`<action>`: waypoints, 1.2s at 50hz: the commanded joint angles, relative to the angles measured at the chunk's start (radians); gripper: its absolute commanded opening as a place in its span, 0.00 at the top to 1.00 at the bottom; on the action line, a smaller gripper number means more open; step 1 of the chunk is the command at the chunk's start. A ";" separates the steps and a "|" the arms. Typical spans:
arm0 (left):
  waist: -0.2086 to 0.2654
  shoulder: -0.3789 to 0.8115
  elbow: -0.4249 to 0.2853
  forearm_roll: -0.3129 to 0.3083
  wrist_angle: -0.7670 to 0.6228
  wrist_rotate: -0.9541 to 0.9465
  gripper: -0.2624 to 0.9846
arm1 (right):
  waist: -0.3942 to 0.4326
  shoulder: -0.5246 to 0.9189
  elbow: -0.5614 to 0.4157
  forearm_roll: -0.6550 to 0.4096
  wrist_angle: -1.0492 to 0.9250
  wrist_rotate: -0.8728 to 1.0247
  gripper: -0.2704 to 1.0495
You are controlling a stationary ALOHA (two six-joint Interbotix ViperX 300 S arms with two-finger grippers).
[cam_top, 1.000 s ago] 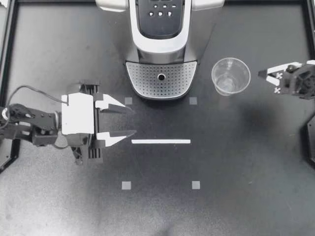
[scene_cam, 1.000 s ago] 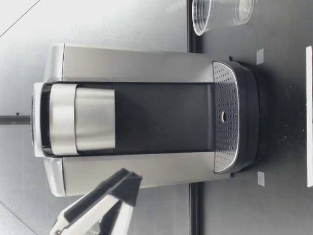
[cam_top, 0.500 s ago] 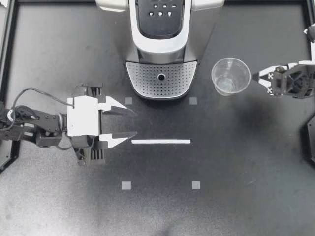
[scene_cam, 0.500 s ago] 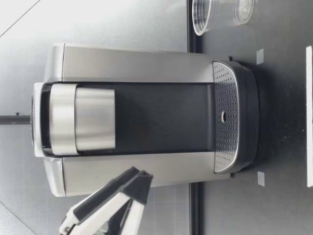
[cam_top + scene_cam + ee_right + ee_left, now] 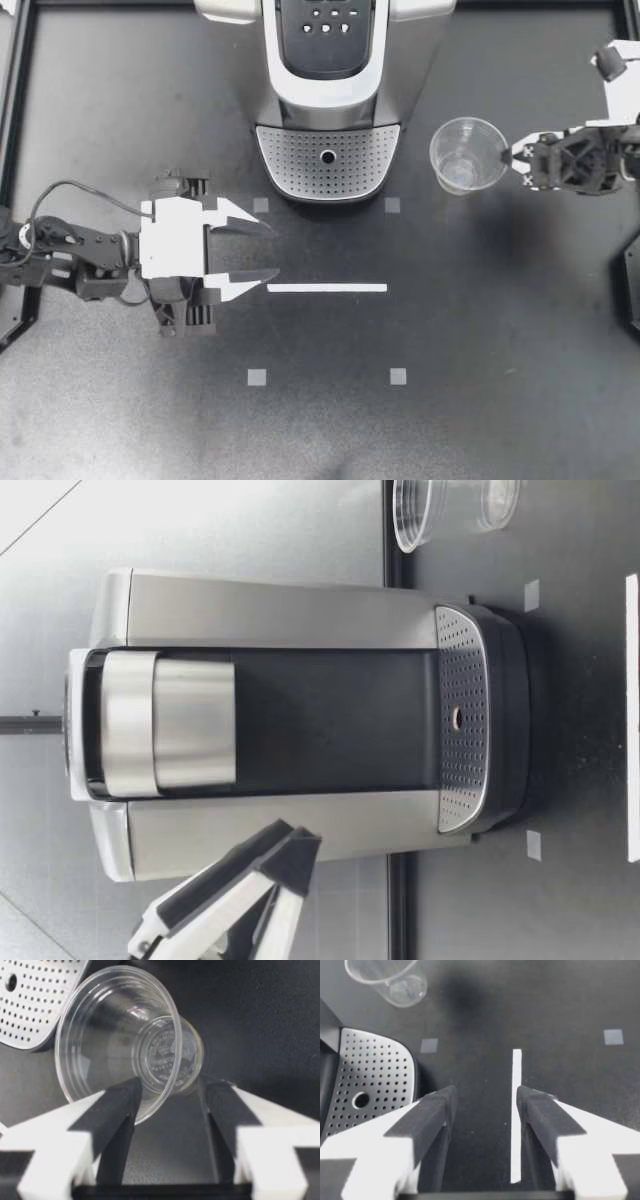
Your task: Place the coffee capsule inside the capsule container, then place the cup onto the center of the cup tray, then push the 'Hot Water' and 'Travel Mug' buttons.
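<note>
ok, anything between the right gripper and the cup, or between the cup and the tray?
Nothing visible in either. My right gripper, open, is right beside the cup, on the side away from the cup tray, with no object between them. The short gap from the cup to the tray is also free.

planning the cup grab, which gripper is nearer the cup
Right. My right gripper is just beside the cup; my left gripper is far off, past the cup tray.
</note>
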 commanded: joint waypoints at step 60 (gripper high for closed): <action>0.000 -0.008 -0.005 0.003 0.008 0.003 0.44 | 0.026 0.031 -0.084 -0.011 0.035 0.008 0.74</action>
